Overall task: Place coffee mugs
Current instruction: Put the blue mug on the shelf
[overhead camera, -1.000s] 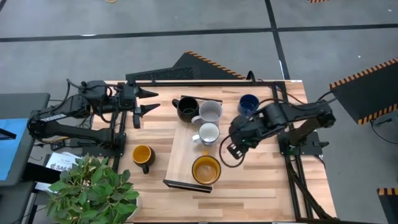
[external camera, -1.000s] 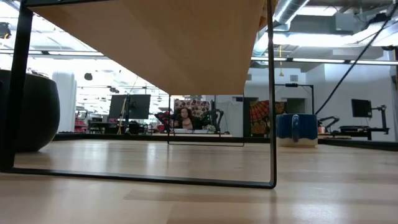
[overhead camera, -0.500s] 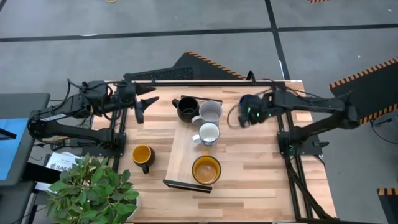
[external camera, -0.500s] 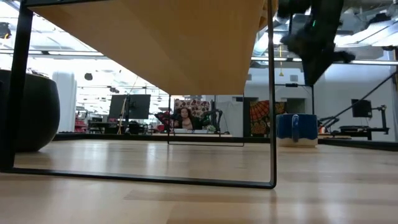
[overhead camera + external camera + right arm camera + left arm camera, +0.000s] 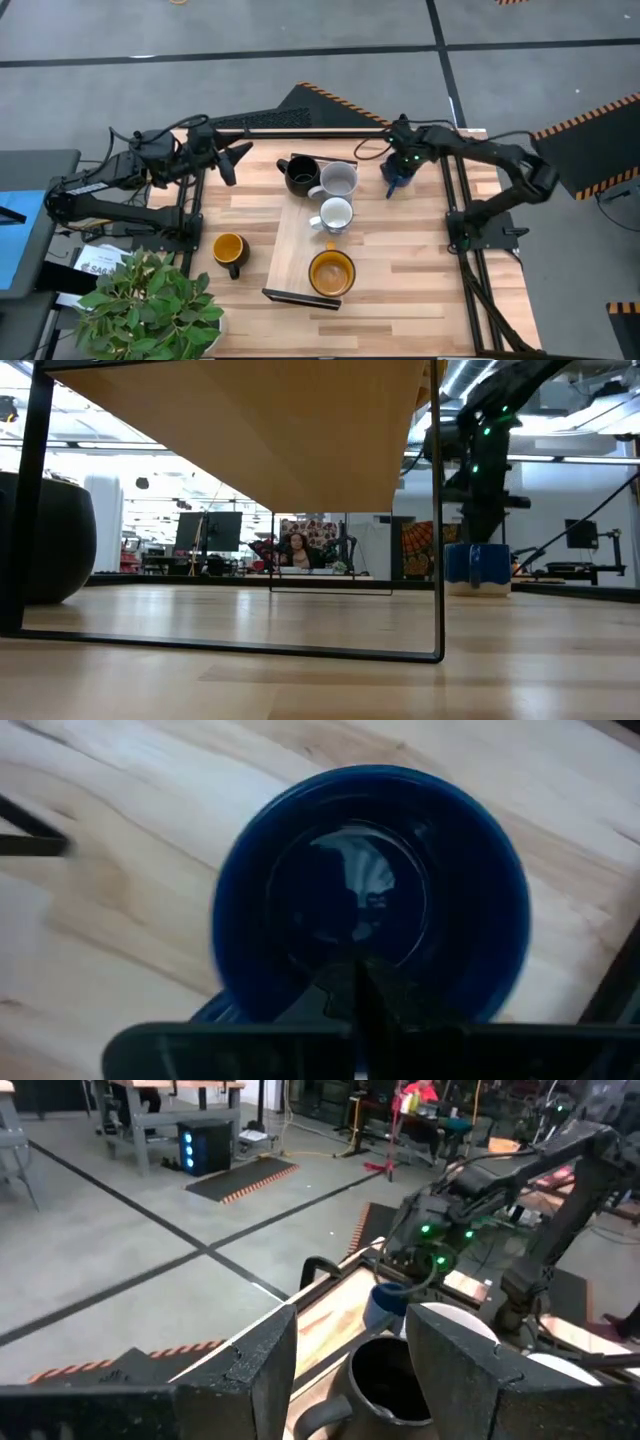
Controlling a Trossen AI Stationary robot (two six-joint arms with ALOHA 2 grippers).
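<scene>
While the dark blue mug [image 5: 397, 172] stands upright on the bare desk [image 5: 420, 290] just off the far right corner of the long wooden board [image 5: 300, 240], the right claw [image 5: 400, 168] hangs directly over it, and the right wrist view looks straight down into the mug's round mouth [image 5: 370, 895]; its fingers meet in a thin dark line at the mug's rim, so they read as clenched, though whether they touch the mug cannot be told. In the low view the same mug [image 5: 476, 564] sits on the desk with the right arm reaching down above it. On the board's far end, the black mug [image 5: 301, 174] and the pale grey mug [image 5: 339, 179] stand side by side and touching, the black one farther from the blue mug. The white mug [image 5: 335, 215] sits just nearer on the board, and a yellow-orange mug [image 5: 331, 272] stands at the board's near end. A second yellow-orange mug [image 5: 229, 249] rests on the desk beside the board's left edge. The left claw [image 5: 232, 162] hovers near the desk's far left corner, well apart from the board, its fingers spread and released, holding nothing. A potted plant [image 5: 155, 305] sits off the desk's near left corner.
</scene>
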